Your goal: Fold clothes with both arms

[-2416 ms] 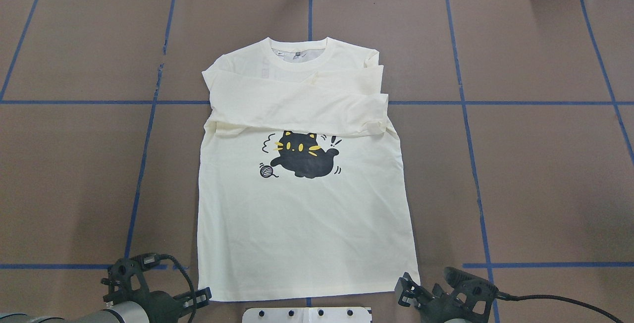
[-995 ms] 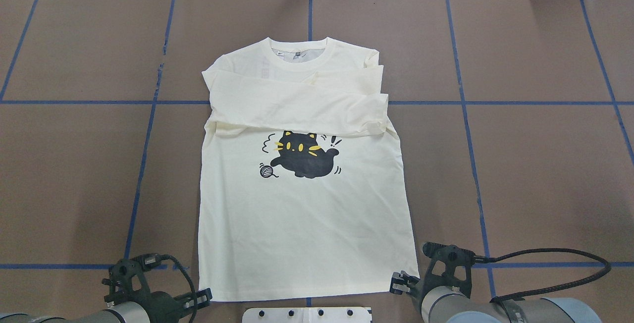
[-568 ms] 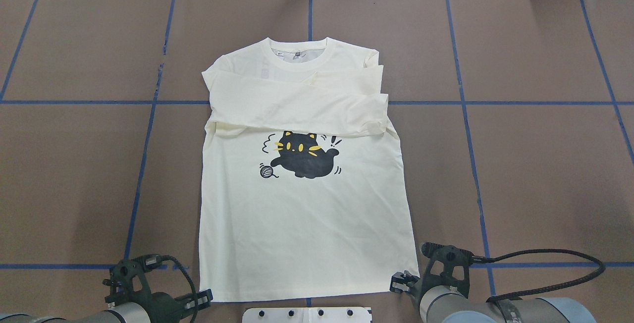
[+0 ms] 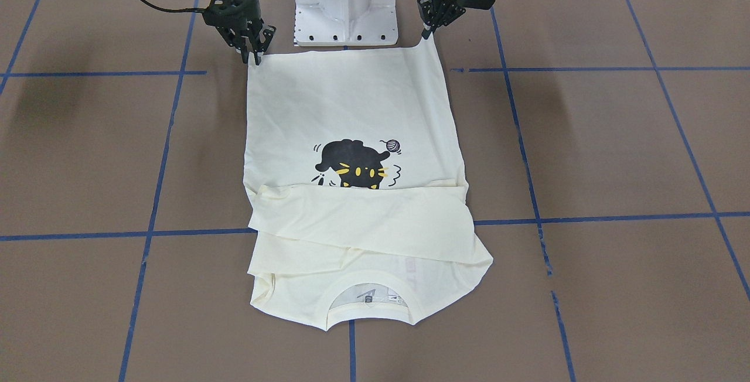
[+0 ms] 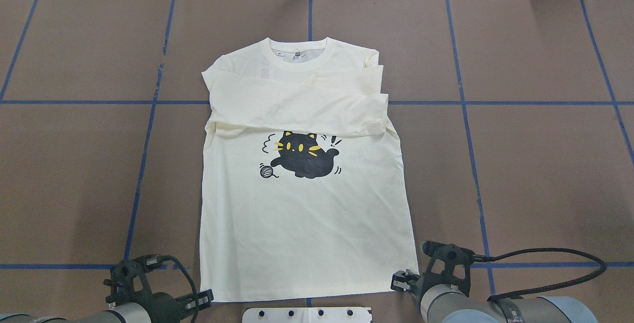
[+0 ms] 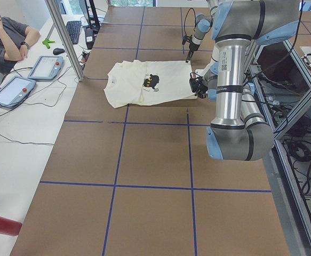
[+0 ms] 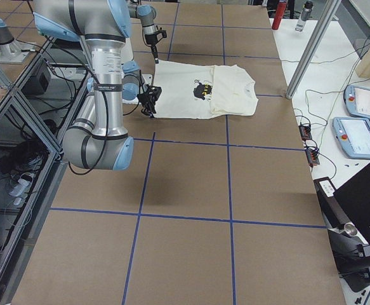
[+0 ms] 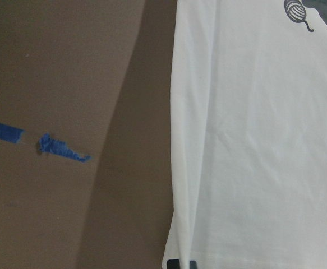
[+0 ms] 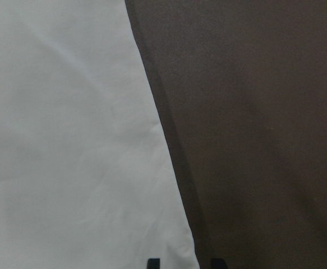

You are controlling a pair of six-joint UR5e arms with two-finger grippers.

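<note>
The cream T-shirt (image 5: 307,224) lies flat with its black cat print up, sleeves folded across the chest and collar at the far side. It also shows in the front view (image 4: 351,106). My left gripper (image 5: 204,297) (image 4: 430,26) is at the hem's left corner. In the left wrist view its dark fingertips (image 8: 181,264) sit together on that corner, so it is shut on the cloth. My right gripper (image 5: 397,281) (image 4: 252,51) is at the other hem corner. In the right wrist view its fingertips (image 9: 153,262) stand apart with the hem's edge between them.
The white pedestal base (image 4: 345,1) stands just behind the hem, between the arms. Blue tape lines (image 5: 143,164) grid the brown table. A seated person (image 6: 6,37) and teach pendants (image 6: 46,66) are on a side desk beyond the far edge.
The right arm swung in and brought its gripper slightly forward to the hem's right corner, then held still. The left gripper stayed put; the hem's left corner stayed in its grip.
</note>
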